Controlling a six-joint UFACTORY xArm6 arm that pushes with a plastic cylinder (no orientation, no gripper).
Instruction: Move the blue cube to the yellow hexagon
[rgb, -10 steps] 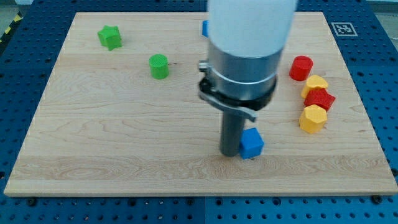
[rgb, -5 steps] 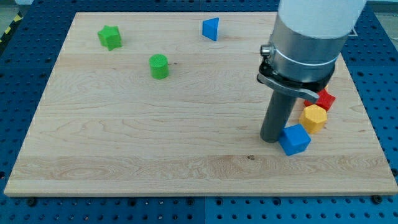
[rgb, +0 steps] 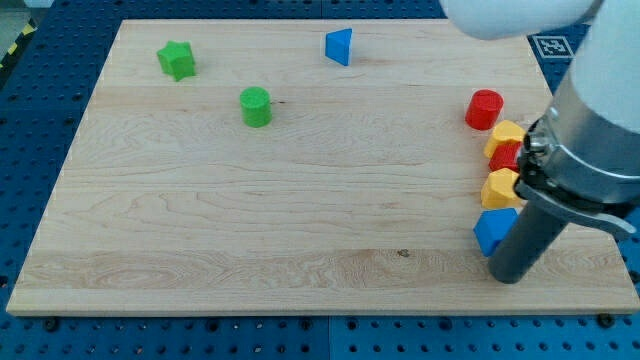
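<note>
The blue cube (rgb: 491, 231) sits near the view's lower right, its upper edge touching the yellow hexagon (rgb: 499, 188). My tip (rgb: 510, 277) rests on the board just below and to the right of the blue cube, against its lower right side. The rod and the arm's body hide part of the cube's right side and the right parts of the blocks above it.
A red block (rgb: 506, 157), another yellow block (rgb: 505, 134) and a red cylinder (rgb: 484, 109) stack up above the hexagon. A blue triangular block (rgb: 340, 46) is at the top middle. A green cylinder (rgb: 256, 106) and a green star-like block (rgb: 176, 60) are at upper left. The board's right edge (rgb: 590, 190) is close.
My tip has moved right and slightly down, passing round the blue cube to its lower right. The cube has slid right until it touches the yellow hexagon.
</note>
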